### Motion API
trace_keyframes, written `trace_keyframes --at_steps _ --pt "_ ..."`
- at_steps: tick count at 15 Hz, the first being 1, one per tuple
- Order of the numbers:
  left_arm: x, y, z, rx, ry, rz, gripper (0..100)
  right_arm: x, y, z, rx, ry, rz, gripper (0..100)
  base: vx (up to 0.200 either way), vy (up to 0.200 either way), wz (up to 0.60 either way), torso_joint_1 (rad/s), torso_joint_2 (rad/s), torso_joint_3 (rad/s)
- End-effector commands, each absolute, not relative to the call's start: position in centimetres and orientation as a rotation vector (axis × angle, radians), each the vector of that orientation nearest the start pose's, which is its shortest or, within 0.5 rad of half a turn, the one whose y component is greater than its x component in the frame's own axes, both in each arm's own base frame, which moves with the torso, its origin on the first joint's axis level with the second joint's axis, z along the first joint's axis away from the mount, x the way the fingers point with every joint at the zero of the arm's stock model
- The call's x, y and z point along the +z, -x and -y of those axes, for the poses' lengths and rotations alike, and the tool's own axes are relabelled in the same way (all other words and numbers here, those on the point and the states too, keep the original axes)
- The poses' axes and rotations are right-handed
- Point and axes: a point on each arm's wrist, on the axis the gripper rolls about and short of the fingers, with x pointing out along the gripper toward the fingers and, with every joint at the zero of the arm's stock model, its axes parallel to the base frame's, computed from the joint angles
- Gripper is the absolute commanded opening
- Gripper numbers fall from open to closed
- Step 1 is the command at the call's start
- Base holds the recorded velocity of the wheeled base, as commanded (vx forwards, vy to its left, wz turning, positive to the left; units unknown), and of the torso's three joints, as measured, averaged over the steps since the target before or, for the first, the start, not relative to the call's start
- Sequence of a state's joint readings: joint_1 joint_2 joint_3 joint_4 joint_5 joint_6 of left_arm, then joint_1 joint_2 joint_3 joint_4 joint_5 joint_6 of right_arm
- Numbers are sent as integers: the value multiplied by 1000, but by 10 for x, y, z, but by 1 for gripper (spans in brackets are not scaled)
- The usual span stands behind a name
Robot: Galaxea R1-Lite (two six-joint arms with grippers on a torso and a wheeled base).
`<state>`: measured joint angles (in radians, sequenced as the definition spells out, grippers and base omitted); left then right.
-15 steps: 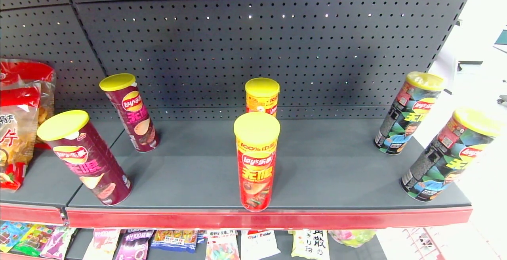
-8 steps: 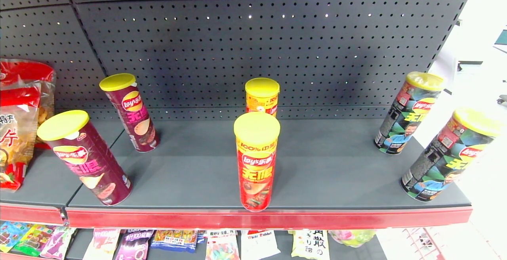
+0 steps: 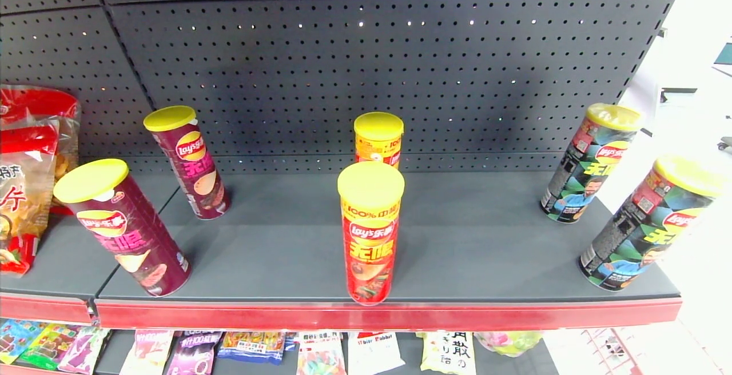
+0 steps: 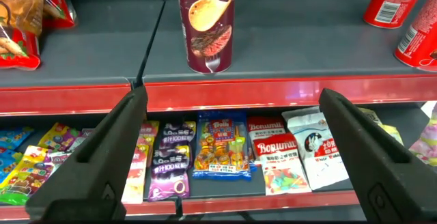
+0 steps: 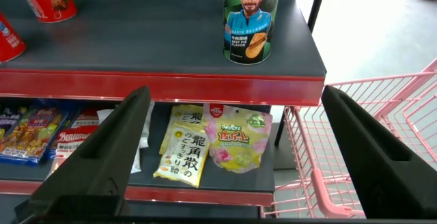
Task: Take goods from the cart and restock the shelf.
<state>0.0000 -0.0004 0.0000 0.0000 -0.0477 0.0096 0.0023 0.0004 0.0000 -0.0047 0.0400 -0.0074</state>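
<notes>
You have both grippers with fingers spread wide, holding nothing. The left gripper faces a maroon chip can standing on the shelf (near its front edge). The right gripper faces a black chip can, with the pink cart beside the shelf's end.

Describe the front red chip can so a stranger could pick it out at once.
Find the grey shelf with the red front edge. At its middle, right by that edge, stands a red can with a yellow lid. Its neighbours are maroon cans to the left, black-and-green cans to the right, and another red can behind it.
</notes>
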Motion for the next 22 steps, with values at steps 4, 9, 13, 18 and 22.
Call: trace_keyframes --at_steps 4,9,13,18,22 --pt "75 23 1 -48 -9 0 100 76 23 -1 43 5 6 100 0 0 0 0 0 0" --pt "75 23 1 -48 -9 0 100 76 23 -1 43 6 5 100 0 0 0 0 0 0" --pt "75 23 1 -48 -9 0 100 76 23 -1 43 5 5 100 0 0 0 0 0 0" --pt "75 23 1 -48 -9 0 100 76 23 -1 43 5 6 100 0 0 0 0 0 0" --pt "75 23 1 -48 -9 0 100 76 23 0 18 5 5 100 0 0 0 0 0 0"
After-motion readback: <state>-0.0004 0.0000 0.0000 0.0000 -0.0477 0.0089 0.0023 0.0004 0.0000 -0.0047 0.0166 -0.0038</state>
